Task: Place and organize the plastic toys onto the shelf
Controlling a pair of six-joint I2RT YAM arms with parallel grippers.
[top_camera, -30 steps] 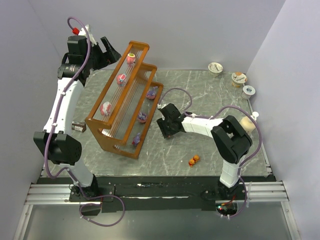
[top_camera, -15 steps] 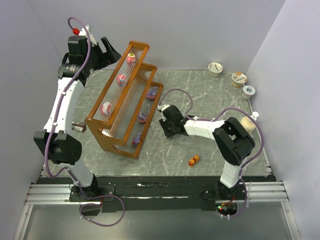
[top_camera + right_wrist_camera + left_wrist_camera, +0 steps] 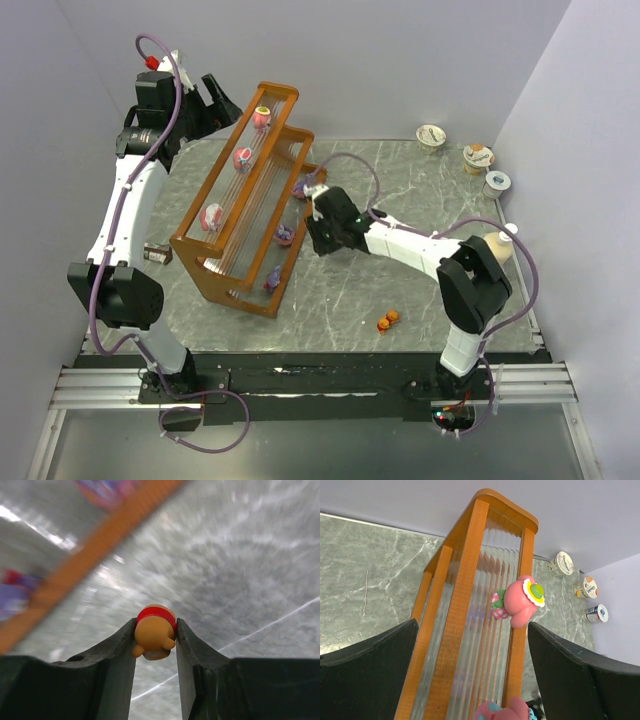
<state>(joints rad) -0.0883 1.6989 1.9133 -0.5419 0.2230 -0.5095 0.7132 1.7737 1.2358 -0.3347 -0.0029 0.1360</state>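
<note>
Care matters: our right gripper clamps an orange toy right of the shelf; we should seat it upright on a bare stretch, clear of purple toys. The left gripper has its fingers apart.

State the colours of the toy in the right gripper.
The small plastic figure is orange with a red band; right wrist view.

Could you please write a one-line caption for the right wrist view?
Right fingers pinch a red-banded orange toy over the marble table, shelf blurred beyond.
</note>
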